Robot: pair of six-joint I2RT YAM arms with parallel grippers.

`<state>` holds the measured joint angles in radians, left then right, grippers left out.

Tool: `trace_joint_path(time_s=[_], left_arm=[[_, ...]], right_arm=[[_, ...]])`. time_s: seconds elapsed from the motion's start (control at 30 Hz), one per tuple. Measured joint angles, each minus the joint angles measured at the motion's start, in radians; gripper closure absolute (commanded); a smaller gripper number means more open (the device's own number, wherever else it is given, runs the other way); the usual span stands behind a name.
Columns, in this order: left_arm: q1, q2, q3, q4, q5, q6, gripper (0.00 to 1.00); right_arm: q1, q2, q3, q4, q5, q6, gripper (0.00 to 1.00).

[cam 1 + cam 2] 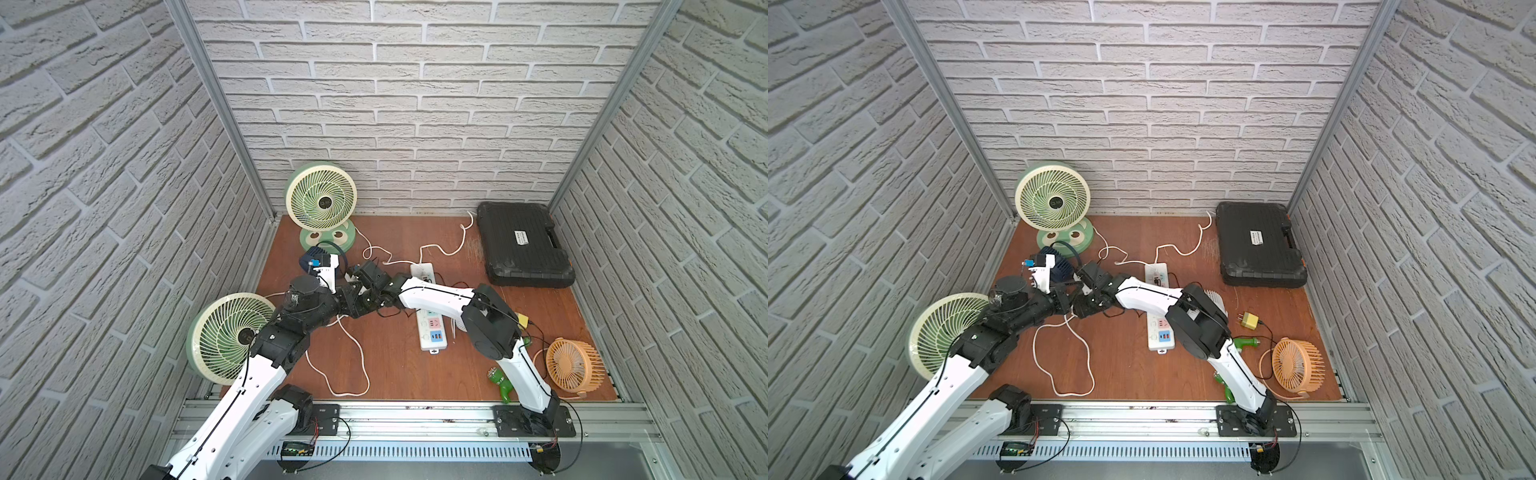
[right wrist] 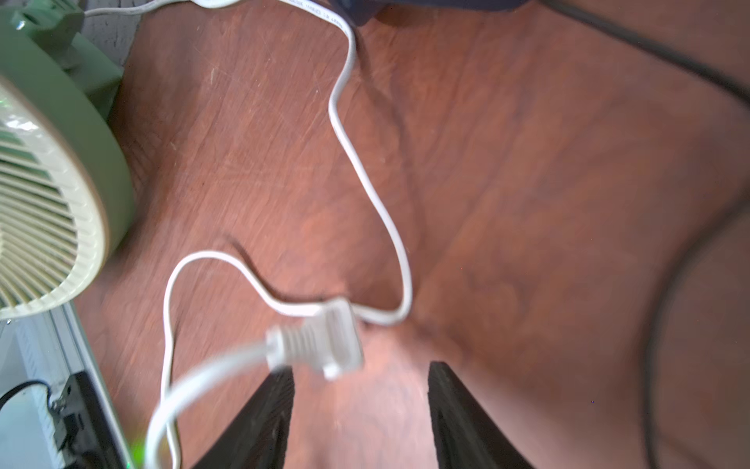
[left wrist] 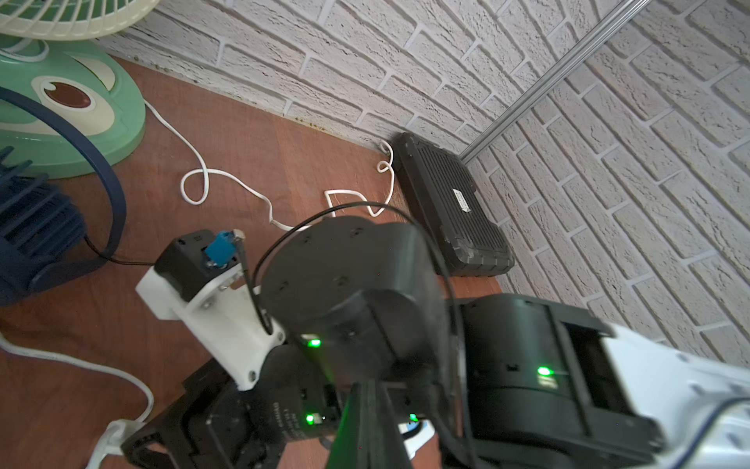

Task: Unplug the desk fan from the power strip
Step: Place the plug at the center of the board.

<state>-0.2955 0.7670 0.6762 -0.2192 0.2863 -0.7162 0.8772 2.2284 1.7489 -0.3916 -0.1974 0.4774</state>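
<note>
Left arm (image 1: 259,376) comes in from the lower left of the frame in both top views, elbow raised, black wrist reaching right toward centre. Right arm (image 1: 436,293) climbs from its base at lower right and bends at the black elbow. Its white forearm then runs left across the power strip (image 1: 432,332). The two wrists meet just left of the strip (too tangled there for us to separate the fingers from above).

Left gripper (image 3: 367,422): lower centre of its wrist view, jaws closed together. We can't tell if anything is pinched.

Right gripper (image 2: 359,390): jaws apart, nothing clamped. A white plug (image 2: 320,341) sits blurred just off the tip of the finger (image 2: 259,418) on the left of that frame, over bare wood surface (image 2: 527,203). We can't call contact with the finger.

The strip lies lengthwise on the surface, centre-right in the top views. Its USB end points toward the bottom of the frame and its middle is hidden under the right forearm. It sits just right of the grippers, and the plug is off it.
</note>
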Motion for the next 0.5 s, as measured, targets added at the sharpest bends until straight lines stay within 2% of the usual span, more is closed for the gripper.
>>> trace_joint_path(time_s=[0.23,0.5], left_arm=[[0.009,0.064,-0.014,0.055,0.031,-0.003,1.00],[0.015,0.195,-0.055,0.180,0.105,-0.040,1.00]], right_arm=[[-0.055,-0.272,-0.178,-0.032,0.111,-0.024,0.44],[-0.133,-0.548,-0.401,-0.073,0.271,-0.039,0.59]])
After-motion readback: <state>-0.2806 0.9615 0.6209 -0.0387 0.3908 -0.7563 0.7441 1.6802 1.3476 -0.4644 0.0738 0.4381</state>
